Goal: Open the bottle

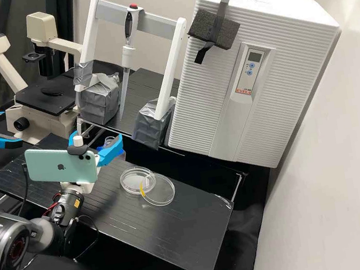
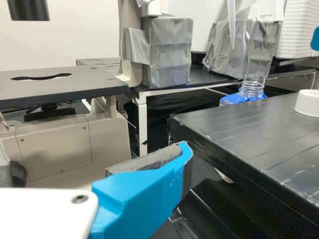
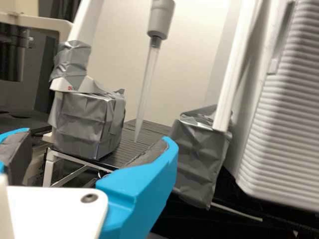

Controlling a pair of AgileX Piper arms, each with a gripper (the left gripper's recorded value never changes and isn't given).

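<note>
The clear bottle (image 1: 109,141) stands uncapped at the back edge of the black bench (image 1: 175,226); its open neck (image 2: 254,82) rises behind a blue finger. A white cap (image 1: 78,141) rests on the bench top (image 2: 307,102) a little apart from it. My right gripper (image 1: 98,142) hovers there, open, one finger (image 1: 112,150) just beside the bottle; in the right wrist view nothing sits between its fingers (image 3: 142,174). My left gripper (image 1: 11,128) hangs open off the bench's left end, near the microscope, holding nothing; one of its fingers (image 2: 144,194) fills the foreground.
Two clear petri dishes (image 1: 148,185) lie mid-bench. Behind stand a pipette (image 1: 127,57) on a white rack with taped grey feet (image 1: 98,97), a big white ribbed machine (image 1: 246,66) at right, and a microscope (image 1: 33,103) at left.
</note>
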